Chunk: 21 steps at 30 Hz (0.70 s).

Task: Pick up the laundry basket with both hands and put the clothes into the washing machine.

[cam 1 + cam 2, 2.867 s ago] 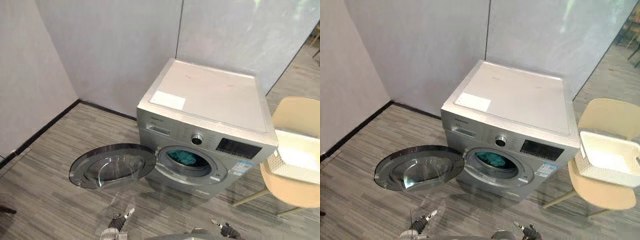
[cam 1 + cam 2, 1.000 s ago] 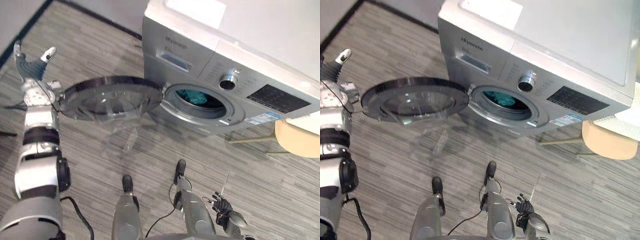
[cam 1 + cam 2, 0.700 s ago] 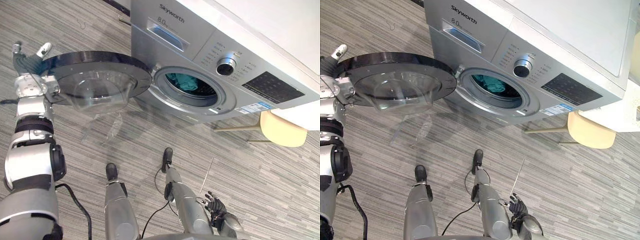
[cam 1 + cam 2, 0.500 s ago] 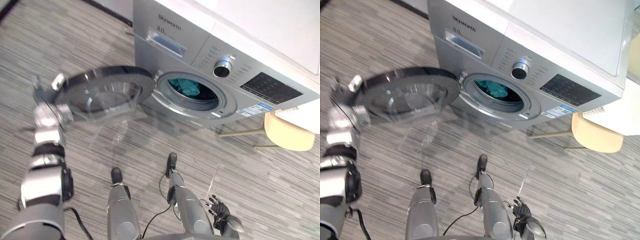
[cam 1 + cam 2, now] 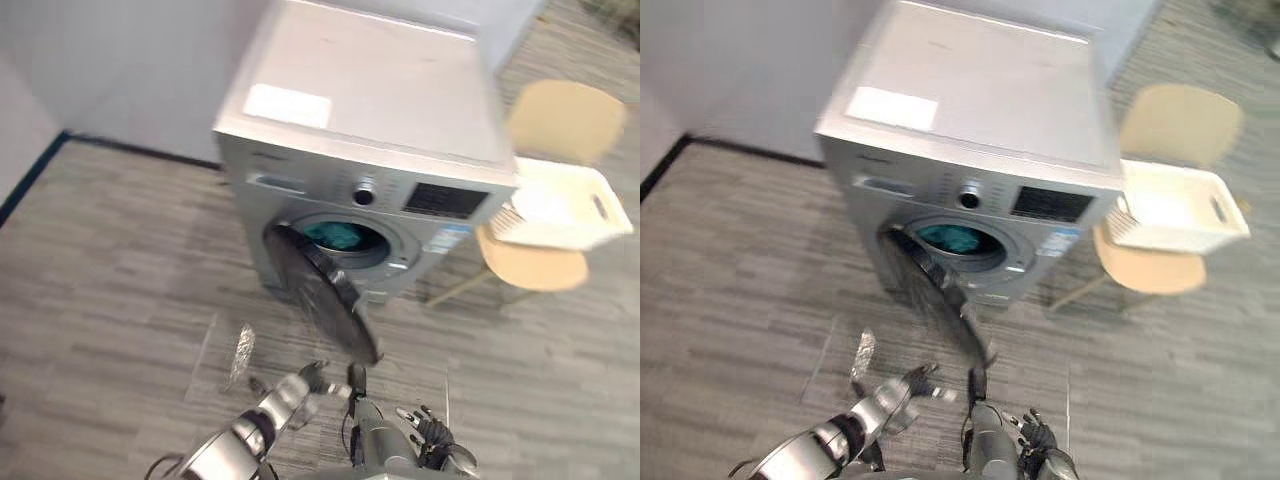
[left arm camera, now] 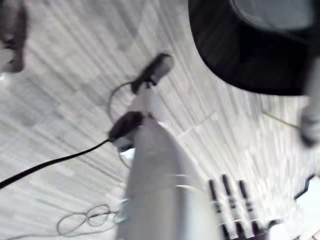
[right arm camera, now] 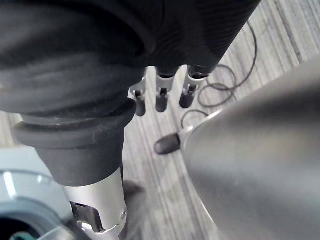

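Door just swung half shut; our left hand moved sideways, fingers loose, right hand open too. Clothes are in the washing machine, laundry basket on the right chair, so loading looks done.

The left arm is being shown as silver-grey, crossed by a black band. The left hand and right hand are being seen with dark-tipped fingers under a dark ribbed cover.
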Motion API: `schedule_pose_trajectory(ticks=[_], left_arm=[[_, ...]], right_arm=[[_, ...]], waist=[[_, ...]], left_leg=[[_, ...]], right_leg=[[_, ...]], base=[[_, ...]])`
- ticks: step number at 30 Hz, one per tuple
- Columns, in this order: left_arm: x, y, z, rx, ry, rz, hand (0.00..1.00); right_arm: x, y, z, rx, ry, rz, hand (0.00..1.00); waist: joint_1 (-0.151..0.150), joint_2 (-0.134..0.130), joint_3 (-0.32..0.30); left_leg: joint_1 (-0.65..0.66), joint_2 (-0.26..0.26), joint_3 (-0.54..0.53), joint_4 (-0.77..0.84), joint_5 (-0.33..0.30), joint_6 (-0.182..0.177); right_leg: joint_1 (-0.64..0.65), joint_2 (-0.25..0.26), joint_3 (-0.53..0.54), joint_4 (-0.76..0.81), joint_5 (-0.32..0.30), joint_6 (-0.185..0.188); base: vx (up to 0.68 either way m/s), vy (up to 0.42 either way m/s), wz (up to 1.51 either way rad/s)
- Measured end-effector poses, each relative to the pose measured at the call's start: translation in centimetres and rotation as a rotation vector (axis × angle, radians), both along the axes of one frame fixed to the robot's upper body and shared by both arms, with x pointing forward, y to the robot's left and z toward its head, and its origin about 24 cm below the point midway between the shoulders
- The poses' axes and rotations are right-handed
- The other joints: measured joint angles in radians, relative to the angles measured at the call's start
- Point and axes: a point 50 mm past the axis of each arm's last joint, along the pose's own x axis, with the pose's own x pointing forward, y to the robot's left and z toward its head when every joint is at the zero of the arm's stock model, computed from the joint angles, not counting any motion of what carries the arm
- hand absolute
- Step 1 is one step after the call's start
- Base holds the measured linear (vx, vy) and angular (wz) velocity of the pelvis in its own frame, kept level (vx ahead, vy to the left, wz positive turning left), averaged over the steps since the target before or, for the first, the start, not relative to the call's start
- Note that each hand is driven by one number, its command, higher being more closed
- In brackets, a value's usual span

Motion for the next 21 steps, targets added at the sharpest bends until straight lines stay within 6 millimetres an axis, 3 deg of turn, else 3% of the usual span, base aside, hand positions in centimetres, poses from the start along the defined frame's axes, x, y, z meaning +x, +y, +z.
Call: schedule_pose_trajectory(ticks=[1,2,3,4,5,7,12,14,16,18,20,21], left_arm=[[3.6,0.0,2.8,-0.049,-0.098,0.083,0.00],[5.4,0.9,4.2,-0.072,-0.148,0.157,0.00],[7.9,2.4,6.6,-0.114,-0.226,0.279,0.00],[10.9,5.4,10.2,-0.170,-0.350,0.445,0.00],[12.3,7.6,12.0,-0.188,-0.367,0.520,0.00],[11.1,6.6,10.3,-0.285,-0.302,0.610,0.00],[10.5,7.2,10.2,-0.369,-0.336,0.684,0.00],[9.7,8.1,9.8,-0.402,-0.392,0.735,0.00],[7.8,8.8,8.1,-0.420,-0.391,0.798,0.00],[3.2,10.2,3.5,-0.354,-0.268,0.885,0.00],[-4.3,10.5,-2.1,-0.283,-0.022,0.988,0.00],[-7.1,10.5,-3.7,-0.252,0.072,1.013,0.00]], right_arm=[[-0.5,-1.2,0.2,-0.029,-0.005,-0.006,0.00],[-0.7,-1.9,0.3,-0.040,-0.006,-0.014,0.00],[-1.0,-2.9,0.4,-0.061,-0.006,-0.028,0.00],[-1.5,-4.3,0.5,-0.081,-0.001,-0.061,0.00],[-2.5,-5.5,0.5,-0.097,0.015,-0.108,0.00],[-4.3,-6.9,0.5,-0.125,0.048,-0.168,0.00],[-4.5,-5.8,0.2,-0.104,0.048,-0.190,0.00],[-5.4,-4.5,-0.3,-0.073,0.084,-0.185,0.00],[-6.2,-3.8,-0.6,-0.048,0.114,-0.196,0.00],[-6.0,-3.8,-0.7,-0.045,0.116,-0.200,0.00],[-5.2,-4.0,-0.6,-0.047,0.104,-0.196,0.00],[-4.9,-3.9,-0.6,-0.043,0.095,-0.197,0.00]], waist=[[-0.023,0.026,-0.006],[-0.033,0.039,-0.009],[-0.040,0.055,-0.010],[-0.064,0.072,-0.012],[-0.071,0.090,-0.012],[-0.058,0.128,-0.012],[-0.044,0.128,-0.012],[-0.024,0.128,-0.012],[-0.003,0.129,-0.013],[0.009,0.145,-0.021],[0.041,0.161,-0.032],[0.051,0.164,-0.036]], left_leg=[[0.020,0.017,0.070,0.011,-0.023,-0.014],[0.025,0.021,0.098,0.014,-0.026,-0.018],[0.031,0.028,0.137,0.011,-0.035,-0.029],[0.048,0.037,0.185,0.006,-0.041,-0.038],[0.074,0.047,0.222,-0.006,-0.046,-0.045],[0.096,0.077,0.255,-0.009,-0.052,-0.058],[0.116,0.095,0.278,-0.002,-0.049,-0.069],[0.120,0.114,0.250,0.031,-0.063,-0.065],[0.135,0.131,0.229,0.045,-0.068,-0.060],[0.150,0.145,0.202,0.042,-0.061,-0.068],[0.151,0.137,0.152,0.033,-0.055,-0.063],[0.151,0.133,0.134,0.029,-0.054,-0.062]], right_leg=[[-0.029,0.024,0.044,0.000,0.008,-0.011],[-0.041,0.036,0.066,0.000,0.011,-0.014],[-0.054,0.048,0.101,0.000,0.021,-0.021],[-0.067,0.066,0.106,0.001,0.063,-0.015],[-0.072,0.089,0.103,0.001,0.129,-0.033],[-0.065,0.123,0.102,0.001,0.134,-0.044],[-0.043,0.135,0.096,0.001,0.136,-0.049],[-0.011,0.131,0.064,0.001,0.127,-0.060],[0.024,0.131,0.035,0.001,0.107,-0.061],[0.062,0.124,-0.013,0.001,0.094,-0.074],[0.095,0.102,-0.059,0.000,0.083,-0.058],[0.105,0.094,-0.072,0.000,0.082,-0.056]], base=[[0.12,-0.011,-1.38],[0.13,-0.025,-1.49],[0.12,-0.027,-1.28],[0.16,-0.050,-1.39],[0.13,-0.045,-1.00],[0.12,-0.045,-0.52],[-0.01,0.019,-0.02],[-0.12,0.024,0.39],[-0.10,-0.017,0.42],[-0.06,-0.002,0.62],[-0.03,0.048,0.74],[-0.01,0.074,0.66]])
